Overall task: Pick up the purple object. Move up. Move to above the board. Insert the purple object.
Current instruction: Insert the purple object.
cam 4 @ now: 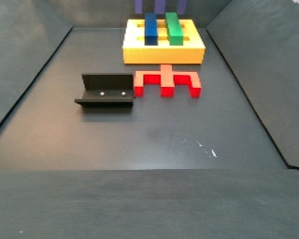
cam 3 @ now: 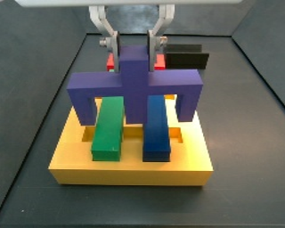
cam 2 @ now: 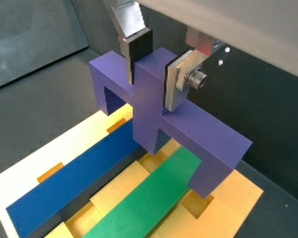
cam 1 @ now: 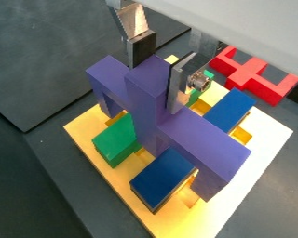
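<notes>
Purple object (cam 3: 134,85) | clamped at ridge by end effector (cam 3: 134,43) | legs over board (cam 3: 133,166) slots

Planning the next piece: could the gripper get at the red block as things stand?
Probably not yet: the gripper is shut on the purple object above the board. Once that is let go, yes: the red block lies in the open on the floor, nothing over it.
</notes>
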You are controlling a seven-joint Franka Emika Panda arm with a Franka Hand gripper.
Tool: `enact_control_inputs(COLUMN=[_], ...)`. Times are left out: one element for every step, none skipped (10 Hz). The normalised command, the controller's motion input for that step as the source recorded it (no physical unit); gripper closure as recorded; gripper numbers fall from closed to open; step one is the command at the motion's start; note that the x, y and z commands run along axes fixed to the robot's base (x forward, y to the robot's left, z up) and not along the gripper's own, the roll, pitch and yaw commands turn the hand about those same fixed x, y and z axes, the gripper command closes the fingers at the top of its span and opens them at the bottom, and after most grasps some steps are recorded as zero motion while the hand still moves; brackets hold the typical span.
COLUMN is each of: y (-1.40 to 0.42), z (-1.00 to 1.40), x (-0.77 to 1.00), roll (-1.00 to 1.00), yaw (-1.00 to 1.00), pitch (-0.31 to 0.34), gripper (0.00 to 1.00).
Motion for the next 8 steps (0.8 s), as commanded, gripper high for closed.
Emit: enact_control_inputs(y=[0.0, 0.01, 0.04, 0.0, -0.06, -0.07, -0.02, -0.03], z=[-0.26, -0.27, -0.12, 0.0, 0.0, 0.08, 0.0, -0.1], x=[0.12, -0.19, -0.4, -0.05, 0.01, 0.18, 0.0, 0.0], roll=[0.16, 0.14, 0.17, 0.11, 0.12, 0.15, 0.12, 0.12], yaw=[0.0, 0.0, 0.0, 0.0, 0.02, 0.0, 0.0, 0.0], pitch=[0.0, -0.019, -0.056, -0.01, 0.0, 0.029, 0.0, 0.0], gripper=[1.0, 1.0, 1.0, 1.0, 1.0, 1.0, 1.0, 1.0])
